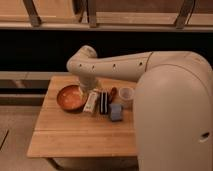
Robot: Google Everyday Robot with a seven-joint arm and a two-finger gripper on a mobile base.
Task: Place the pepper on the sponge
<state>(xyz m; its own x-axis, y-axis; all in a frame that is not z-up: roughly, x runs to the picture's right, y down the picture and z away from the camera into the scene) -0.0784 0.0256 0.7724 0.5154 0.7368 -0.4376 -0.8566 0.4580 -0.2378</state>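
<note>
The pepper [113,93] is a small dark red-brown piece lying on the wooden table [75,132], between a black striped block and a white cup. The blue-grey sponge [116,112] sits just in front of it, nearer the table's front edge. My gripper [83,91] hangs down from the arm over the gap between the orange bowl and the white carton, to the left of the pepper and apart from it. It stands open and I see nothing held in it.
An orange-brown bowl [70,98] is at the left. A white-beige carton [91,101] and a black striped block [104,102] lie side by side in the middle. A white cup [126,96] stands at the right. My arm's large body [175,115] covers the table's right end.
</note>
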